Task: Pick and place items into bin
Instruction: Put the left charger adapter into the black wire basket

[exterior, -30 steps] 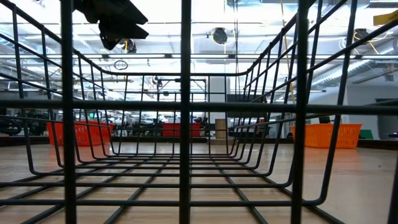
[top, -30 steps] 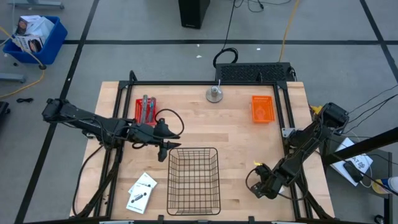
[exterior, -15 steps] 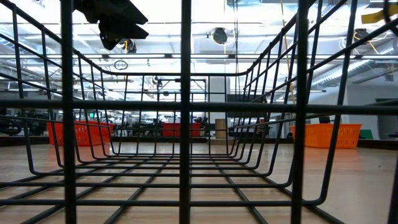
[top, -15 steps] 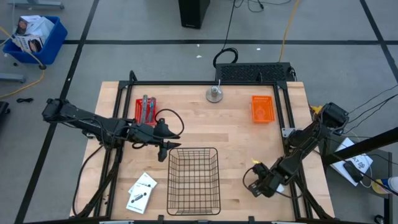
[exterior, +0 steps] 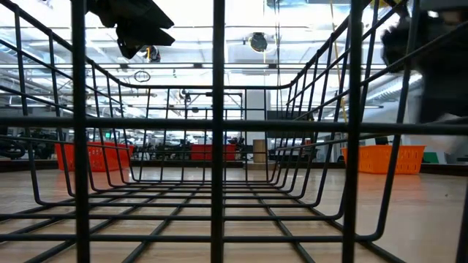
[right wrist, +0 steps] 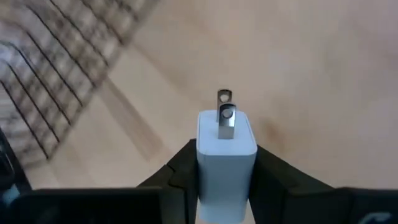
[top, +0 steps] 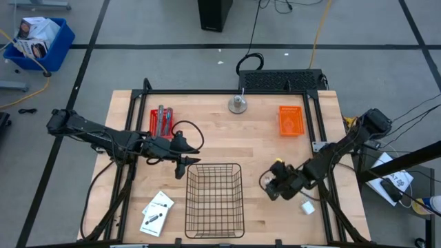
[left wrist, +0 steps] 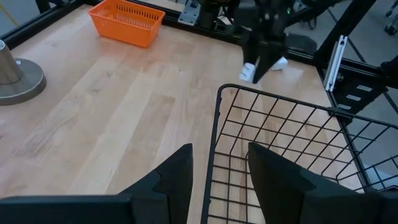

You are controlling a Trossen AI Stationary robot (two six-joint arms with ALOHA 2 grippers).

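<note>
The right gripper [top: 273, 189] has moved toward the bin [top: 215, 200], clamped on a white block [right wrist: 226, 148] beside its right wall, while the left gripper [top: 180, 167] hovers open over the bin's far-left corner.

Even, bright light falls from overhead on the tabletop [top: 227, 138], and shadows there stay soft and short. In the low view ceiling lamps [exterior: 256, 40] glare white, blowing out the room's upper half; the wire basket [exterior: 219, 131] bars stand dark against it, and a dark smeared shape at right is motion-blurred. In the right wrist view the white block [right wrist: 226, 146] is sharp, while the basket mesh behind streaks with blur.
</note>
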